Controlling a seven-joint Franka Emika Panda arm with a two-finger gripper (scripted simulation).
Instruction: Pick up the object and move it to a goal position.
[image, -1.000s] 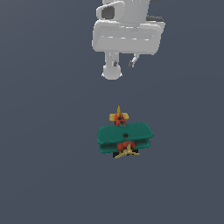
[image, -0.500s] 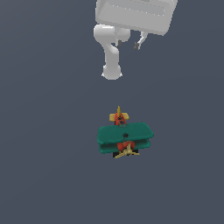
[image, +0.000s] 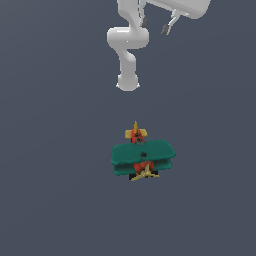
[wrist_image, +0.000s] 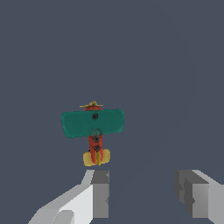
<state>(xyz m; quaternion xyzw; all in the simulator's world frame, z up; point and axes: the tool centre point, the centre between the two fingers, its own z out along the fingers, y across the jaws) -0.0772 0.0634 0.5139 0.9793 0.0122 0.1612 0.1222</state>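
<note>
End effector (wrist_image: 142, 197) released, empty, well apart from toy biplane (image: 143, 156) on desk (image: 50, 200). Approach step: centre over red body, straddle fuselage behind teal wings, descend, then clench.

Exterior view: cam set high, off the arm, looking steeply down at a plain grey floor (image: 50, 200), w/ the arm base (image: 127, 82) in the upper middle of the pic. Wrist view: cam on the wrist, looking down past the gripper (wrist_image: 144, 197) fingers, closer in. Both views share the toy biplane (image: 143, 157) (wrist_image: 93, 124) and the floor round it.
</note>
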